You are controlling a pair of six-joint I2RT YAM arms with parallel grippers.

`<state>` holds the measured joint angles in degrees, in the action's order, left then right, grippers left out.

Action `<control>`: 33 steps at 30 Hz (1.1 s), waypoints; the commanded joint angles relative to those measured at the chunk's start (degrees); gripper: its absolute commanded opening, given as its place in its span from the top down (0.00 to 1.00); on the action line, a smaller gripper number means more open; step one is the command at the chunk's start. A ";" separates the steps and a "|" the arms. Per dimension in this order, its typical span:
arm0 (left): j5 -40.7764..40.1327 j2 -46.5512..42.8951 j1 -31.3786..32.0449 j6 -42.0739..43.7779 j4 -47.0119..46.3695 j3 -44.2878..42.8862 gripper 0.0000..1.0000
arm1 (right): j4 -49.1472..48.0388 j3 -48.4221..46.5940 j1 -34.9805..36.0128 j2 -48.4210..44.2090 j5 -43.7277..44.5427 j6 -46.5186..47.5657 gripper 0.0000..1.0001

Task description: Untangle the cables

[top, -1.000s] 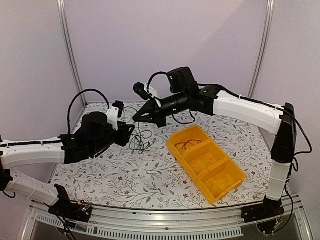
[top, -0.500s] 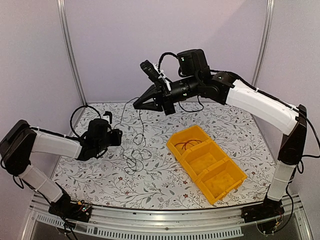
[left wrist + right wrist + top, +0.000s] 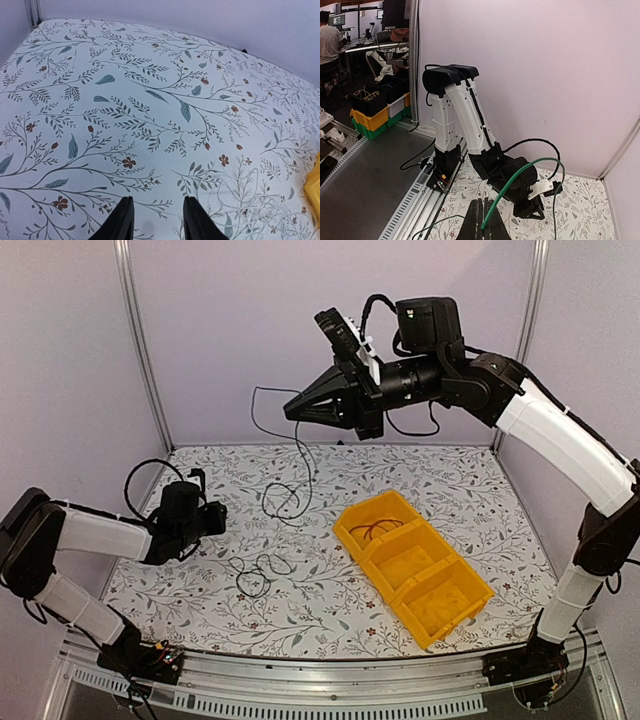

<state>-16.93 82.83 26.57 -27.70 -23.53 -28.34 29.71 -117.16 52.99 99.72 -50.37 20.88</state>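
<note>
Right gripper (image 3: 290,411): clamped on a cable (image 3: 507,190), held high so its loops hang free.
Left gripper (image 3: 154,220): apart, empty, low over the desk (image 3: 125,100), probably to pin the rest.

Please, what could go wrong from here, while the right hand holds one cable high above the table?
1. The right hand is shut on the dark cable, whose loops hang close to the bundle lying below. I cannot tell whether they are apart; lifting higher may drag that bundle.
2. The left hand is open and holds nothing, so nothing pins the bundle.
3. The hanging loops could catch on the yellow bin.
</note>
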 commanded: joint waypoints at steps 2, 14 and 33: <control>-1.04 -4.28 -0.80 0.66 2.70 0.33 0.65 | 2.63 3.09 -0.20 -0.82 4.83 2.75 1.00; 9.47 -15.93 -0.94 -1.58 13.51 -6.15 0.00 | 4.75 12.54 -7.36 -9.14 8.78 6.10 1.00; 16.03 -7.43 -2.50 15.56 16.71 -32.20 0.00 | 9.52 27.19 -13.80 -24.07 18.48 11.67 1.00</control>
<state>0.30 74.50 25.61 -15.33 0.14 -64.49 37.52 -92.82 41.60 80.01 -35.03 30.83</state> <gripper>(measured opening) 0.995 0.021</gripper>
